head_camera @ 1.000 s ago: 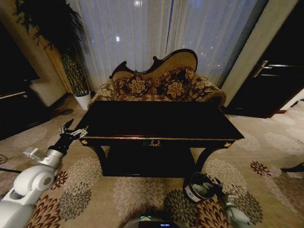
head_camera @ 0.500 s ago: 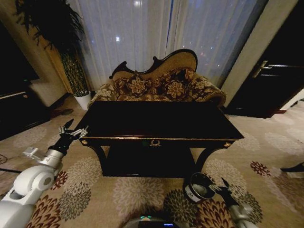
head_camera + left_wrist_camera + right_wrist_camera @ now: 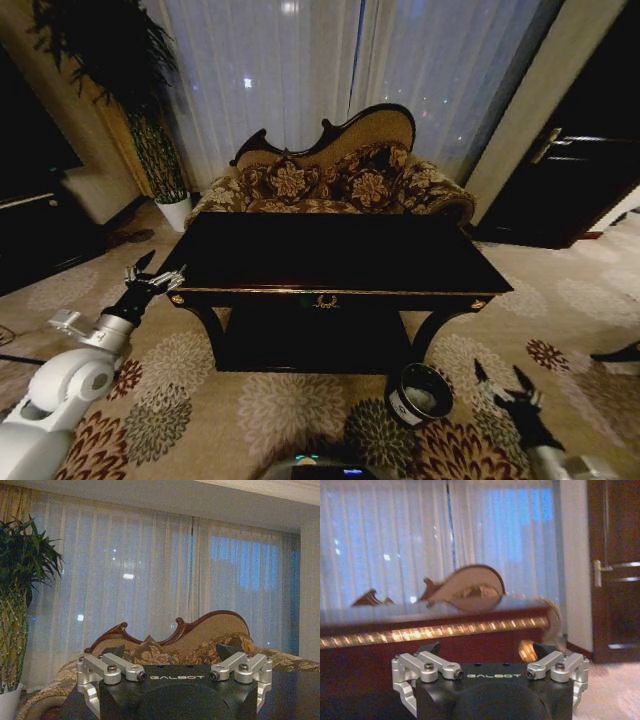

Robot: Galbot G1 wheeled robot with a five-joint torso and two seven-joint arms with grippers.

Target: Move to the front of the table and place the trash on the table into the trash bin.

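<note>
The glossy black table (image 3: 330, 250) with gold trim stands straight ahead, and its top looks bare. The trash is out of view. The small dark trash bin (image 3: 420, 393) sits on the carpet by the table's front right leg, with something pale inside that I cannot identify. My right gripper (image 3: 503, 383) hangs open low over the carpet, to the right of the bin and apart from it. My left gripper (image 3: 155, 274) is open beside the table's front left corner, holding nothing. The right wrist view shows the table's gold-trimmed edge (image 3: 435, 630) close ahead.
A patterned sofa (image 3: 330, 180) stands behind the table before white curtains. A tall plant in a white pot (image 3: 176, 210) is at the back left, with a dark cabinet (image 3: 30, 240) on the left and a dark door (image 3: 570, 170) on the right. Carpet surrounds the table.
My right gripper has swung from above the trash bin out to the right, away from it. The left arm and the view have stayed still.
</note>
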